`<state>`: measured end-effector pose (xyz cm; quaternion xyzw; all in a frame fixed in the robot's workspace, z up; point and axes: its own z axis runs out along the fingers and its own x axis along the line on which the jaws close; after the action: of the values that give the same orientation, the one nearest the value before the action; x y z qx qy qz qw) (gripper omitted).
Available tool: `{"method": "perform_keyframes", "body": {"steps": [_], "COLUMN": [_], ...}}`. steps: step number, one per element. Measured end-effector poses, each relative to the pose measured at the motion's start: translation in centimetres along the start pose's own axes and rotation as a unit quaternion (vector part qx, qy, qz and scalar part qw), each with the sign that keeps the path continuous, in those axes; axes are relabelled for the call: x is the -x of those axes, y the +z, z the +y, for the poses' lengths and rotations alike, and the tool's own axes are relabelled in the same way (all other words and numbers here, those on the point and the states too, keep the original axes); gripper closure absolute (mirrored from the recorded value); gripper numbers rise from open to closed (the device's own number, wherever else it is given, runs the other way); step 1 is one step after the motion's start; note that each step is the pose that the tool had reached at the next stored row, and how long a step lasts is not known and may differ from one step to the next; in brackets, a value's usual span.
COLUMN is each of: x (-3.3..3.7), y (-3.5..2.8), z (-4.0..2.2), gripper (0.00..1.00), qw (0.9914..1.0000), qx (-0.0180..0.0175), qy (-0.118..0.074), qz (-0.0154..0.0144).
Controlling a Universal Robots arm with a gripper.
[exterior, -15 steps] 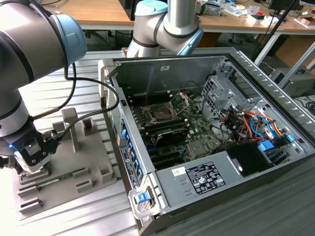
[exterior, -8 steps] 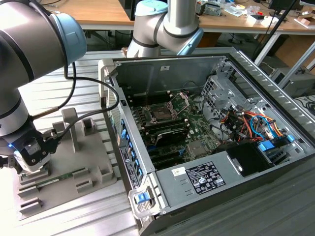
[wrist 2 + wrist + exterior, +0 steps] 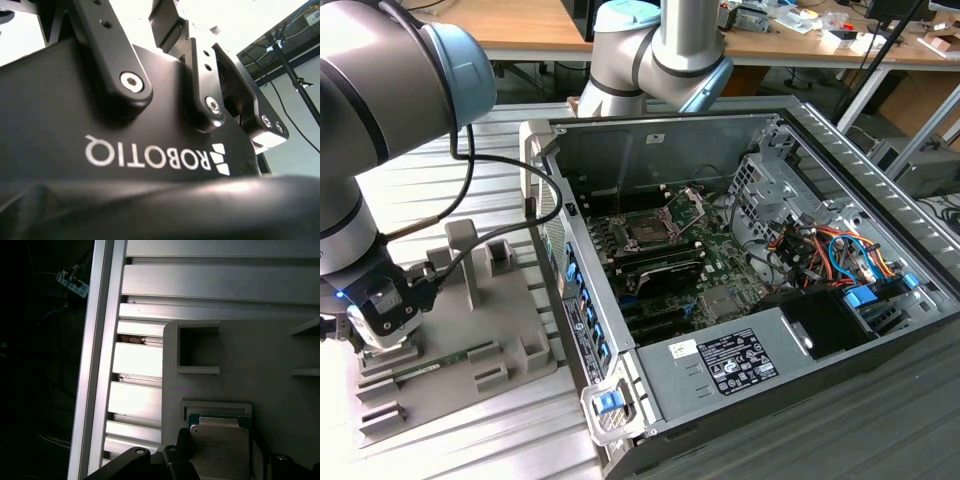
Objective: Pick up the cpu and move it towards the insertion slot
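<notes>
Silvery-topped cpu [image 3: 220, 452], a flat square chip with a green edge showing and one clipped corner, sits inside the square rim of the grey holder [image 3: 260, 350]. Gripper [image 3: 382, 318] hangs low over that holder at the exterior view's left; clamped or apart, cannot tell. Insertion slot [image 3: 648, 228] lies well apart, farther right, inside the open computer case [image 3: 620, 150].

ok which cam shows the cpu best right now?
First wrist view: the cpu lies close up, its pale top facing the camera, inside a square rim of the grey holder. In the exterior view the gripper covers that spot; the second wrist view faces the gripper's black body.
</notes>
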<state>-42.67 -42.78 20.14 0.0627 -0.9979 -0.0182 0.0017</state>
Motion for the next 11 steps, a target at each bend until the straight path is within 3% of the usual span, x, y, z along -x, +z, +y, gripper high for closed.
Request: {"method": "perform_keyframes", "body": {"steps": [11], "x": [0.00], "y": [-0.15], "z": [0.01], "gripper": [0.45], "qw": [1.00000], "qx": [0.0000], "qy": [0.000], "qz": [-0.0001]}}
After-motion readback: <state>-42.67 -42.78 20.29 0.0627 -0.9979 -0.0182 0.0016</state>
